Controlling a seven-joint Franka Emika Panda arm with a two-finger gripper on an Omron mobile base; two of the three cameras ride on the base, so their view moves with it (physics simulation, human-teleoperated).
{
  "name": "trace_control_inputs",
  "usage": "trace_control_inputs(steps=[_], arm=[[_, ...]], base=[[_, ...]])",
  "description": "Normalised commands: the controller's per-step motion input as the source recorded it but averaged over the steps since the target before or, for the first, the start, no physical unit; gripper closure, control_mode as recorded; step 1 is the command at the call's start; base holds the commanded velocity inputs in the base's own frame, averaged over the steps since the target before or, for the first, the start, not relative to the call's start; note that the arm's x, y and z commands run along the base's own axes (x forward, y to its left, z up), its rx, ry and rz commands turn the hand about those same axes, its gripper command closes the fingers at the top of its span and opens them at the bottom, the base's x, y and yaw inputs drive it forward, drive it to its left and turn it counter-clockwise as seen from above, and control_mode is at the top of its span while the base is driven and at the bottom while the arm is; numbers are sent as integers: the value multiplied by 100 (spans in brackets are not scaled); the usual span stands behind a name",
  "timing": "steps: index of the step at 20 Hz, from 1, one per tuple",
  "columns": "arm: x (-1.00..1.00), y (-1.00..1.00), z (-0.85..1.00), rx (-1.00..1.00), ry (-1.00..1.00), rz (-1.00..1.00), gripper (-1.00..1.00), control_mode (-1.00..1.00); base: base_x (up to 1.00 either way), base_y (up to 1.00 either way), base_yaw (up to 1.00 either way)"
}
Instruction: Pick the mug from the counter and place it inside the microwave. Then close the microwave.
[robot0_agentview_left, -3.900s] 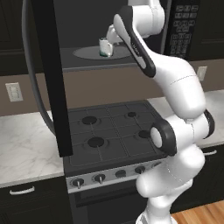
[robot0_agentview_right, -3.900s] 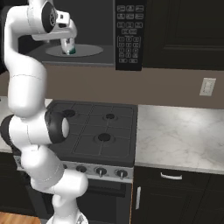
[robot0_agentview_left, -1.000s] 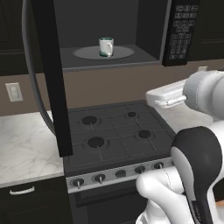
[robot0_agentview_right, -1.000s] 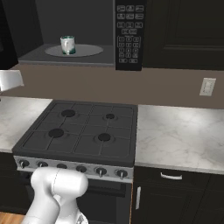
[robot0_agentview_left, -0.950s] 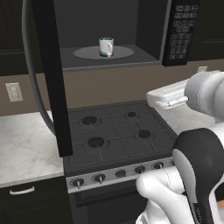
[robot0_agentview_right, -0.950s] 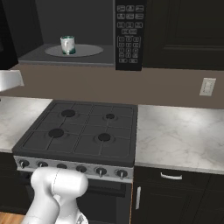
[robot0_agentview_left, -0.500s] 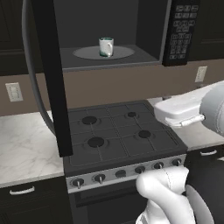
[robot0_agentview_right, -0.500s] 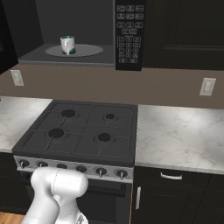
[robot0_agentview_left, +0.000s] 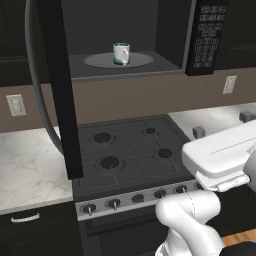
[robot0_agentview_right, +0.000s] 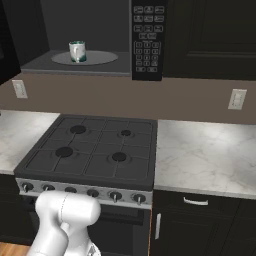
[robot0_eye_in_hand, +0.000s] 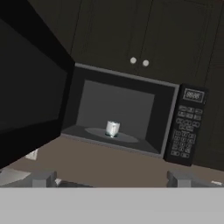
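**Mug on the turntable, microwave door wide open**

The white mug (robot0_agentview_left: 121, 53) with its teal rim stands upright on the round grey turntable (robot0_agentview_left: 140, 60) inside the microwave (robot0_agentview_right: 148, 40), a little left of the plate's middle. From the hand view the mug (robot0_eye_in_hand: 112, 128) sits alone in the cavity, with nothing touching it.

The microwave door (robot0_agentview_left: 61, 85) hangs swung out to the left, edge-on in the left base view, its long curved grey handle (robot0_agentview_left: 38, 95) arching beside it. The keypad (robot0_agentview_left: 205, 35) is on the right of the cavity.

Below, the black gas stovetop (robot0_agentview_right: 95, 150) lies between two stretches of marbled worktop (robot0_agentview_right: 200, 157), with a row of knobs (robot0_agentview_left: 114, 204) along its front.

The tool (robot0_eye_in_hand: 111, 178) is well back from the microwave, looking up at it from below; its two finger tips (robot0_eye_in_hand: 43, 178) stand far apart at the bottom of the hand view, spread wide and holding nothing. A white link of the arm (robot0_agentview_left: 225, 150) reaches across the lower right of the left base view.
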Motion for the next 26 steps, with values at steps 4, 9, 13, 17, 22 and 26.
trace_control_inputs(steps=[4, 9, 13, 17, 22, 26], arm=[[-42, 17, 3, 0, -8, 0, -100, -100], [-40, 10, 0, 0, -5, 0, -100, -100], [-50, 4, 0, 0, -5, 0, -100, -100], [-47, 11, 0, 0, -5, -1, -100, -100], [-26, 13, 0, 0, -5, -4, -100, -100], [-4, 12, 0, 0, -1, -13, -100, -100]], base=[[0, 0, 0], [0, 0, 0], [0, 0, 0], [0, 0, 0], [0, 0, 0], [0, 0, 0]])
